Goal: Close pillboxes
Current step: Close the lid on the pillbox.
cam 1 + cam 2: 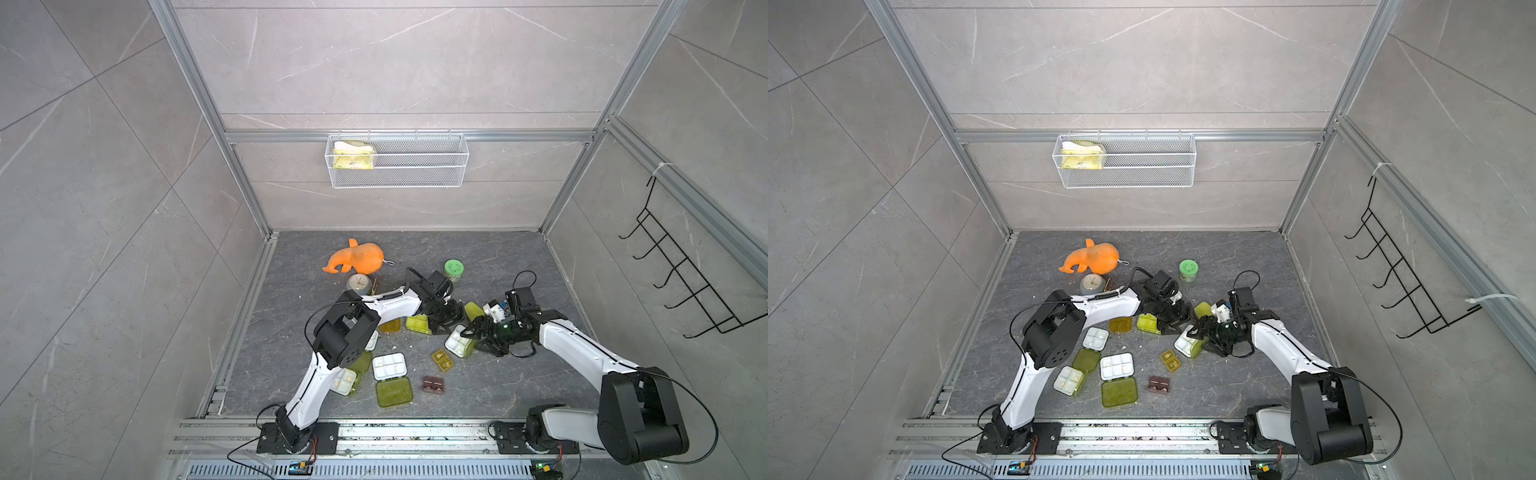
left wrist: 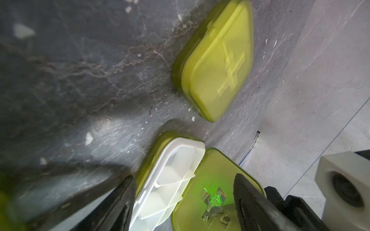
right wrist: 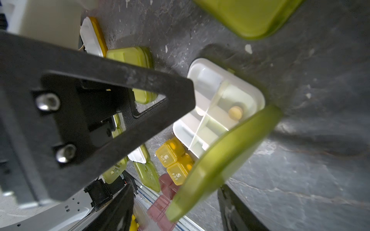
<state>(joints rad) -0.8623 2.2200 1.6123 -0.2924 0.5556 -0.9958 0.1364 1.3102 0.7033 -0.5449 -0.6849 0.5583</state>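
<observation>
Two arms crowd one half-open pillbox (image 1: 457, 341), right of the tabletop's middle! Left jaws spread wide over its white tray (image 2: 170, 180); right jaws parted too, the tilted lid (image 3: 224, 160) loose between them. Closed pillbox (image 1: 417, 323) just beside; more pillboxes (image 1: 389, 366) lie open nearer the front edge.

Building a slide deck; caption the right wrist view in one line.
Pillbox lid half raised between the open fingers of the right gripper, pills inside.
</observation>
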